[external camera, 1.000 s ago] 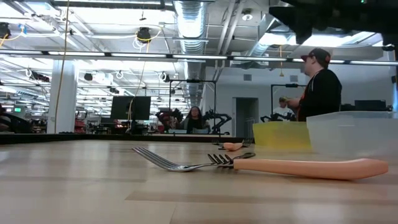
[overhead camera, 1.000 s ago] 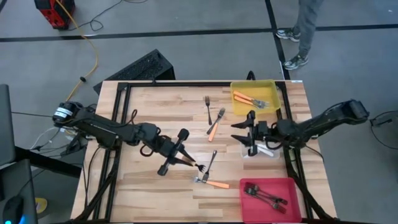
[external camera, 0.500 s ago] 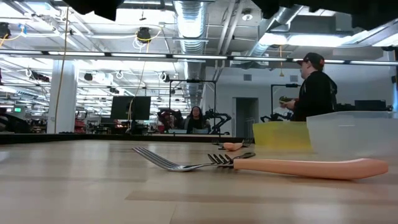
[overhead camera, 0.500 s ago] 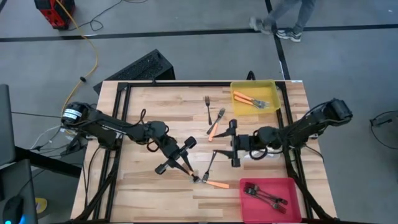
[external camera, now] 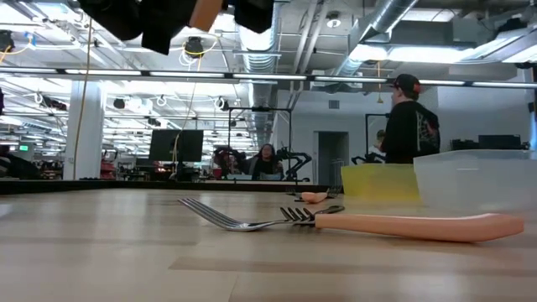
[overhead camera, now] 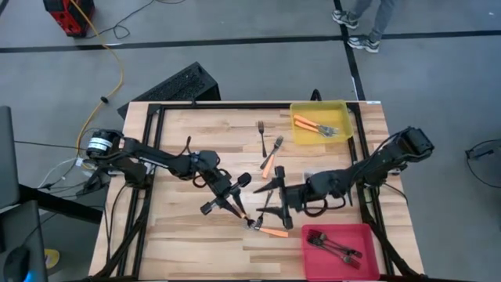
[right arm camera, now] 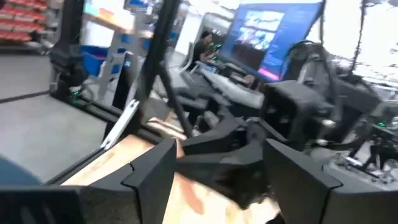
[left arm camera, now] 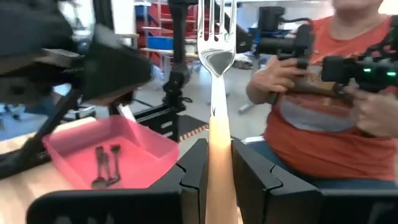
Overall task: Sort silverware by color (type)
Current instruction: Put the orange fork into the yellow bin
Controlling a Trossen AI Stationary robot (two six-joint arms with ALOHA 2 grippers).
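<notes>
left gripper holds an orange-handled fork, right gripper spread beside it

the left gripper [left arm camera: 216, 167] is clamped on an orange-handled fork [left arm camera: 216, 93], whose metal tines stick out past the fingertips. beyond those tines lies the red bin [left arm camera: 106, 147] with dark forks [left arm camera: 104, 163] in it. in the high view this gripper [overhead camera: 237, 201] sits over the table's middle, and just past its fingers another orange-handled fork [overhead camera: 268, 230] and a dark fork [overhead camera: 268, 202] lie on the wooden table [overhead camera: 180, 133]. the right gripper [overhead camera: 278, 197] faces it from close by, fingers spread wide and holding nothing. behind the right gripper, the yellow bin [overhead camera: 320, 124] holds orange-handled forks [overhead camera: 315, 125]. no brand or writing can be read.
</notes>
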